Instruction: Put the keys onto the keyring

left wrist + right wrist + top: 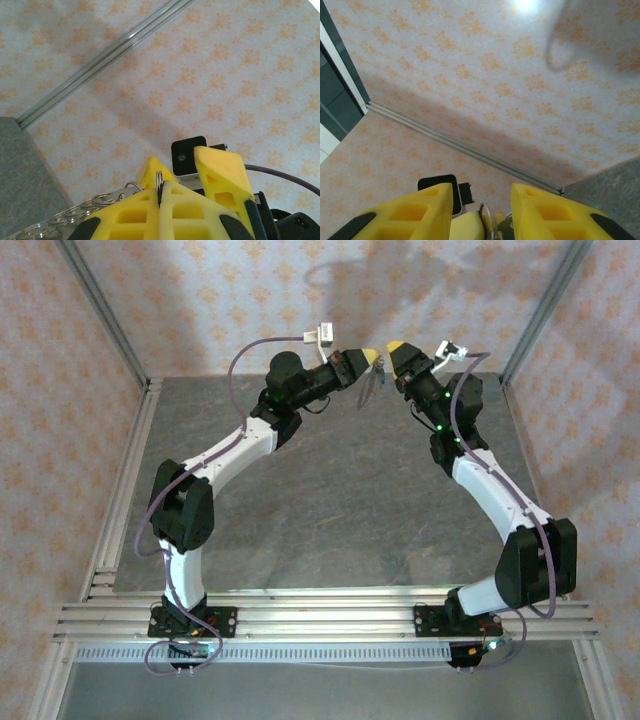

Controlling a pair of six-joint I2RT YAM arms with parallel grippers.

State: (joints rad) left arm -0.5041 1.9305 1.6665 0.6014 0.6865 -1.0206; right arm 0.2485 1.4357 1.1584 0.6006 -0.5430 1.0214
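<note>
Both arms are raised over the far end of the table, tips almost meeting. My left gripper (161,186) is shut on the keyring (160,180), a thin metal ring standing edge-on between the yellow pads. A chain of linked rings (85,209) trails from it to the left and hangs down below the tips (369,388). My right gripper (482,194) is open, its fingers (220,172) straddling the left gripper's tip (467,226) and the keyring (487,220). A small grey metal piece (506,229) sits beside the ring. I cannot make out the keys.
The grey table (340,490) lies well below both grippers. Patterned walls (200,300) and metal corner posts (100,310) close in the back and sides. The right wrist camera (189,156) faces the left gripper at close range.
</note>
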